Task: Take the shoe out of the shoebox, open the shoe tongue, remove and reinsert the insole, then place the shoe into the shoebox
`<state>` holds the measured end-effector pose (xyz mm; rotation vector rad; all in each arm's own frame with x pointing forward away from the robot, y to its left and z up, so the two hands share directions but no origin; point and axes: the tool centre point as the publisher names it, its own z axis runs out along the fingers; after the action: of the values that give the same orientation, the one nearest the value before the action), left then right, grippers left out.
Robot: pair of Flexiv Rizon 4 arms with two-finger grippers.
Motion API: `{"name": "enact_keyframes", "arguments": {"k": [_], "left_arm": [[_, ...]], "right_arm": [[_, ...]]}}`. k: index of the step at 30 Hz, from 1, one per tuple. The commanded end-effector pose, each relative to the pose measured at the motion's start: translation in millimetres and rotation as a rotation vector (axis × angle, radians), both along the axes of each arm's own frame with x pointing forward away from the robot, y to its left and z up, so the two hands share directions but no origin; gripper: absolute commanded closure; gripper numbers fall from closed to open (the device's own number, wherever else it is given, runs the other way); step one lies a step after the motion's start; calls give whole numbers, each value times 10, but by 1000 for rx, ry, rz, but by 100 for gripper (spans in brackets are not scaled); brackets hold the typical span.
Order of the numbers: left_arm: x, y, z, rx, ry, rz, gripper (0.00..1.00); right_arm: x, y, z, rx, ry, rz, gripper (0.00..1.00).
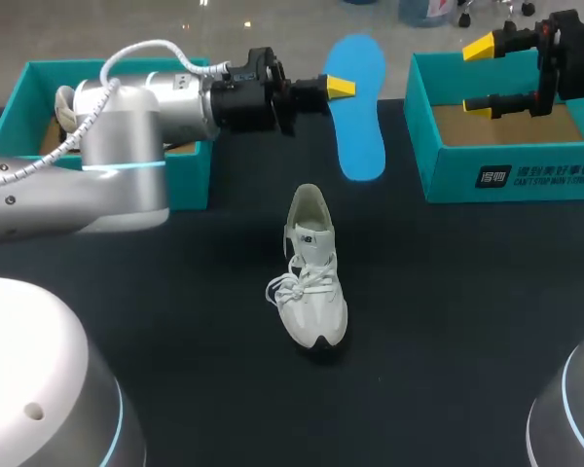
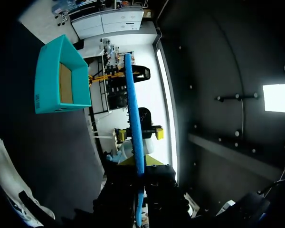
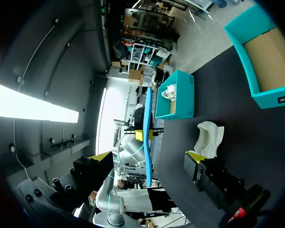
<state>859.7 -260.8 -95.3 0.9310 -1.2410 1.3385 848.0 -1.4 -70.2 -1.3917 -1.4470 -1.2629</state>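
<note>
a robotics lab: a silver-grey, cable-wrapped left robot arm (image 1: 117, 146) over a matte black bench (image 1: 448, 321) carrying a teal cardboard shoebox (image 1: 506, 180).

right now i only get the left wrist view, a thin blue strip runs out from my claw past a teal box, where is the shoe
observer: The white lace-up sneaker stands upright on the black table top, toe toward the robot. It is apart from the flat blue foam insole that your left claw grips.
operator: is the right claw holding anything
observer: No, the right claw is open and empty, up by the teal cardboard shoebox on the right.
operator: any other box
observer: Yes, a second teal box sits partly hidden by your left arm, with something white inside.
</note>
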Motion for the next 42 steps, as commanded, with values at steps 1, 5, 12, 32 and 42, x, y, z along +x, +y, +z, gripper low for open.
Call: {"name": "enact_keyframes", "arguments": {"k": [1, 5, 12, 32, 42], "left_arm": [[0, -26, -24, 0, 4, 8, 100], [2, -51, -4, 11, 2, 11, 100], [-9, -81, 10, 41, 20, 8, 100], [11, -118, -26, 44, 66, 15, 100], [19, -145, -74, 37, 87, 14, 100]], "right_arm": [[-24, 59, 35, -111, -10, -38, 0], [-66, 182, 129, -324, -36, -100, 0], [-137, 380, 215, -531, -44, -138, 0], [-216, 588, 309, -799, -36, -150, 0], [-204, 750, 254, -937, -37, -201, 0]]}}
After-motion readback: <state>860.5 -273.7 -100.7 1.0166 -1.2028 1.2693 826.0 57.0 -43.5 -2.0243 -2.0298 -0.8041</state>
